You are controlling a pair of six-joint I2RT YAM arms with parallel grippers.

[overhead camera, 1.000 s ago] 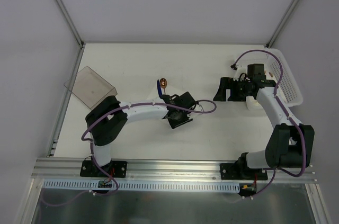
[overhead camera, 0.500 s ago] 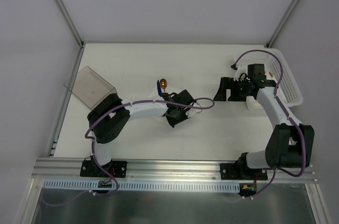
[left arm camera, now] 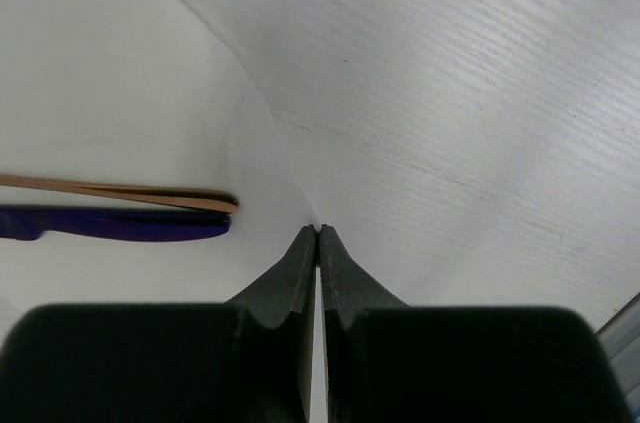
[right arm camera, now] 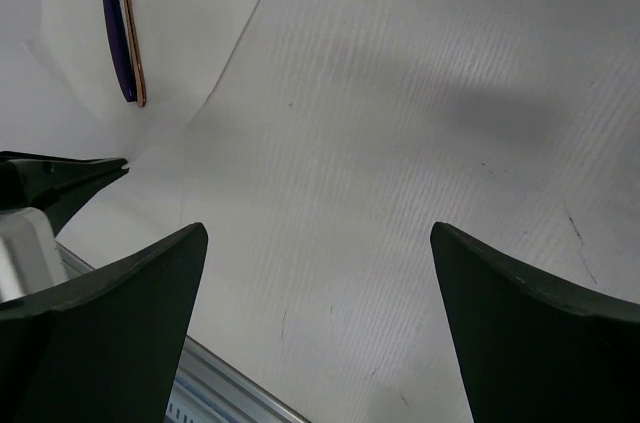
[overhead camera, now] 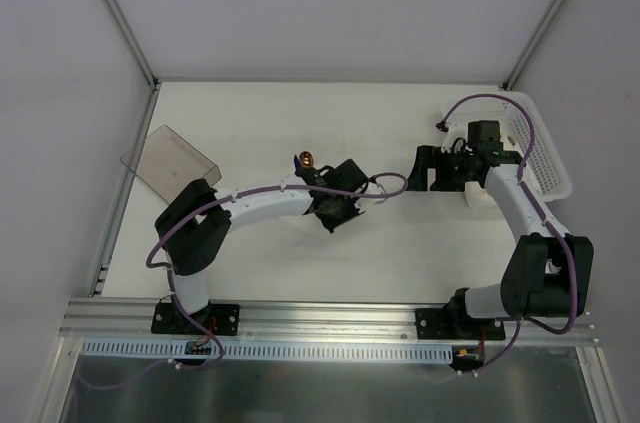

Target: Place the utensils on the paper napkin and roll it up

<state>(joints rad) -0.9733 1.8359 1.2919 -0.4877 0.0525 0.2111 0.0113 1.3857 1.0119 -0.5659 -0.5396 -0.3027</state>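
Paper tears, so with your left gripper (left arm camera: pixel 318 233) pinched shut on an edge of the paper napkin (left arm camera: pixel 120 73), roll gently over the utensils (left arm camera: pixel 150 194); your right gripper (right arm camera: pixel 318 233) gapes empty.

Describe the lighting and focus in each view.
Left wrist view: the left hand is a dark, soft-edged mass, and the napkin looks bright beside the ribbed table. Right wrist view: the right hand is near-black, and a soft grey shadow lies on the table. Top view: the light is even, and the white napkin is barely separable from the white table.
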